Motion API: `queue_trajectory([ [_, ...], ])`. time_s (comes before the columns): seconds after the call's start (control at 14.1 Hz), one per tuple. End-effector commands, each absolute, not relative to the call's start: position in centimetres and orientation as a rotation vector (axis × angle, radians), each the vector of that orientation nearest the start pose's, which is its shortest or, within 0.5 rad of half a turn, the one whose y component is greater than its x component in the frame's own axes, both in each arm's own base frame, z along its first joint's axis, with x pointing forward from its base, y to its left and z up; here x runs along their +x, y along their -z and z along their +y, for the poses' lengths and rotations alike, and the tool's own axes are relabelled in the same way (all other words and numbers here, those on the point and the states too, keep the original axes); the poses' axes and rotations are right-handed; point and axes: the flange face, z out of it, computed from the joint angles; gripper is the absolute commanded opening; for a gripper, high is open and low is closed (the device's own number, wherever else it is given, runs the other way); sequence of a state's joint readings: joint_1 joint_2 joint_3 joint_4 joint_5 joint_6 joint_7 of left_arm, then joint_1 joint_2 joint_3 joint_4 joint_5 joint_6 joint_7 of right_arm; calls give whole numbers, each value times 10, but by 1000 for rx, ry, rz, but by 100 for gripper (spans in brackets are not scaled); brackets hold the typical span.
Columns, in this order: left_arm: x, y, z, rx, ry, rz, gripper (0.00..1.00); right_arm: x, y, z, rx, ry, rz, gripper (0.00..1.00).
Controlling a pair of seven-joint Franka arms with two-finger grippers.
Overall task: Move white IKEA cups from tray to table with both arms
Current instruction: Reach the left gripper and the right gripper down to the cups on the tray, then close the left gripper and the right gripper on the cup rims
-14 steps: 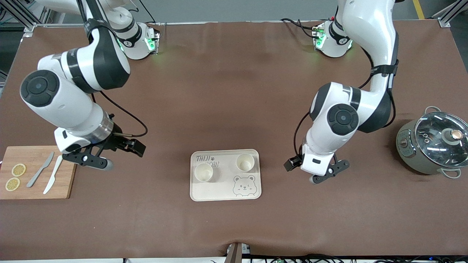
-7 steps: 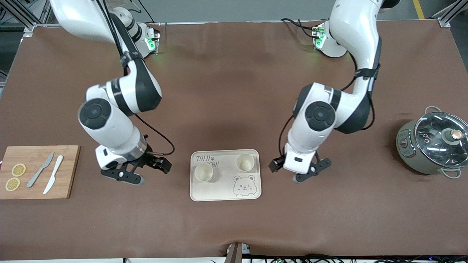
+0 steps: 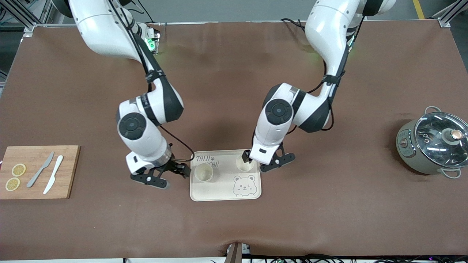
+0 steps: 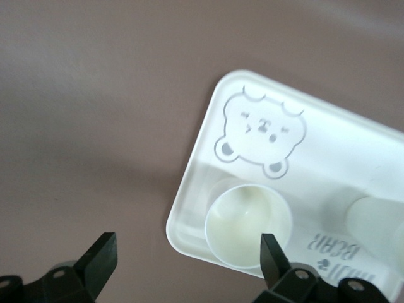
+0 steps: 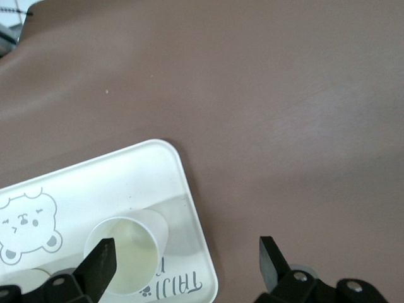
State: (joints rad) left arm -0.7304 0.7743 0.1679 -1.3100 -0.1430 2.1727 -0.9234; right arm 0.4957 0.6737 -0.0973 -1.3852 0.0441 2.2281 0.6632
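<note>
Two small cream-white handleless cups [image 3: 204, 172] [image 3: 244, 163] stand on the cream bear-print tray [image 3: 225, 191], frame centre; each sits off-centre from wide-open jaws: left gripper [image 3: 264, 164] straddles the tray's edge; right gripper [image 3: 166, 176] hangs beside the tray.

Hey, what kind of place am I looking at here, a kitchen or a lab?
Most likely a robotics lab staged as a kitchen: two white jointed robot arms work over a brown cloth-covered table holding a cream bear-print tray, a wooden cutting board and a grey glass-lidded pot.
</note>
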Motion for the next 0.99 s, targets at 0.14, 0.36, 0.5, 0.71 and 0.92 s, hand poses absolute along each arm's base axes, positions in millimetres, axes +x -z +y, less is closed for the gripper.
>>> queue_trajectory([
  [0.14, 619, -253, -433, -3137, 93, -584, 100, 676, -318, 323, -3063, 245, 383, 100],
  [0.36, 617, -232, -434, -3128, 85, -584, 100, 674, -303, 326, -3076, 224, 379, 100],
  [0.5, 617, -235, -437, -3134, 89, -616, 95, 672, -292, 333, -3077, 226, 366, 100],
  [0.71, 622, -242, -439, -3162, 154, -666, 32, 671, -272, 337, -3080, 229, 354, 100],
  [0.92, 620, -241, -448, -3181, 178, -721, 12, 670, -253, 344, -3076, 245, 336, 100],
])
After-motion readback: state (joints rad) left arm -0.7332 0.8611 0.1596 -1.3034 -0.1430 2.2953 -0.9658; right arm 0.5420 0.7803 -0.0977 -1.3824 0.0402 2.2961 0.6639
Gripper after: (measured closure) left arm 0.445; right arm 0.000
